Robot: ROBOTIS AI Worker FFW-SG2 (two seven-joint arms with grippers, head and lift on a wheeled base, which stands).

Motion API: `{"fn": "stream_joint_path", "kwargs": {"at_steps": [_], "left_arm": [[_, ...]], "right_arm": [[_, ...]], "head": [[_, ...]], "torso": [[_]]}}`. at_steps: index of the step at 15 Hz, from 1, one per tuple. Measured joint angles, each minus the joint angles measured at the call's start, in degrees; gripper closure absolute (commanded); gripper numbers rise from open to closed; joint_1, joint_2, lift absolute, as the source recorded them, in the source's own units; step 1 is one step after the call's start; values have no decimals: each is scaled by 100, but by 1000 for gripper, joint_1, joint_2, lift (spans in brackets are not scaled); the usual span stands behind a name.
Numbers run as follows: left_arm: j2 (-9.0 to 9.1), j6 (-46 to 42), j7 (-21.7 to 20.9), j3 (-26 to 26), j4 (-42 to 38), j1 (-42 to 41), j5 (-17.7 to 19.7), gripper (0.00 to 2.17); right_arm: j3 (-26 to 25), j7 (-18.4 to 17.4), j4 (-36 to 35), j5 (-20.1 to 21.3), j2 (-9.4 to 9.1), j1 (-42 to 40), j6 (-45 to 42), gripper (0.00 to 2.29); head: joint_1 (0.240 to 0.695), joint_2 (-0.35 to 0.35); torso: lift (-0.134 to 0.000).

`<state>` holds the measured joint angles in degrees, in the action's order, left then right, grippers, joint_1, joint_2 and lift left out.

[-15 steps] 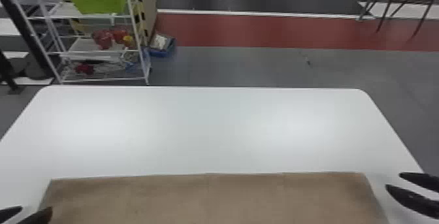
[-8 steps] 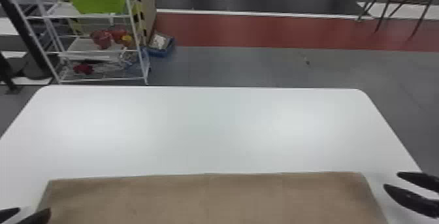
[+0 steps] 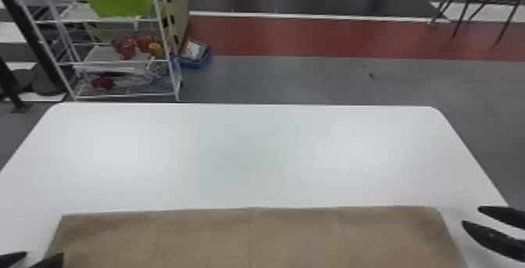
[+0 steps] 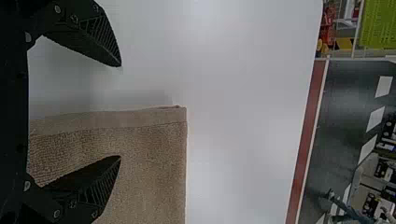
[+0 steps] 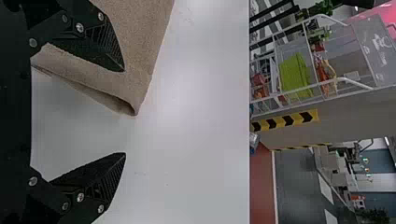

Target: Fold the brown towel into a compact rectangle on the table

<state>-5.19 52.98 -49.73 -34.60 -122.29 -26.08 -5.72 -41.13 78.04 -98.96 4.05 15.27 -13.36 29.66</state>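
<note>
Very little has just changed. Over the last second the brown towel (image 3: 250,240) keeps its outline in the head view, a broad band along the near part of the white table (image 3: 258,150), its far edge still running nearly straight from side to side. The right pincer (image 5: 124,112) stays where it was, off the towel's right end. The left pincer (image 4: 120,111), at the other end, has perhaps sunk a trifle towards the near edge of the head view, though so little of it shows there that I would not insist on it.

Both pincers stand wide open, and neither grips anything. Each straddles a side edge of the towel, with one finger over the cloth and the other over bare table. In the right wrist view the cloth near the corner looks doubled, its layers parting slightly along the edge; at the left end the border lies fairly flat.

For the task, this means the cloth has gained no new fold in that second. It seems to me partly folded, but too wide to count as compact. The pincers look well placed to take the two ends; the next move probably wants both layers caught at the right, since pinching only the upper one could drag the fold askew.
</note>
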Motion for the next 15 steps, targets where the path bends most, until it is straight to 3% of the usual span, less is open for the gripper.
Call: {"fn": "stream_joint_path", "kwargs": {"at_steps": [11,15], "left_arm": [[-53,616,-319,248,-109,84,-178,458],[-50,622,-310,292,-100,128,-243,1622]], "right_arm": [[3,0,0,-1,2,58,42,282],[8,8,16,-25,8,70,10,282]], "head": [[695,-88],[695,-89]], "torso": [[-122],[-122]]}}
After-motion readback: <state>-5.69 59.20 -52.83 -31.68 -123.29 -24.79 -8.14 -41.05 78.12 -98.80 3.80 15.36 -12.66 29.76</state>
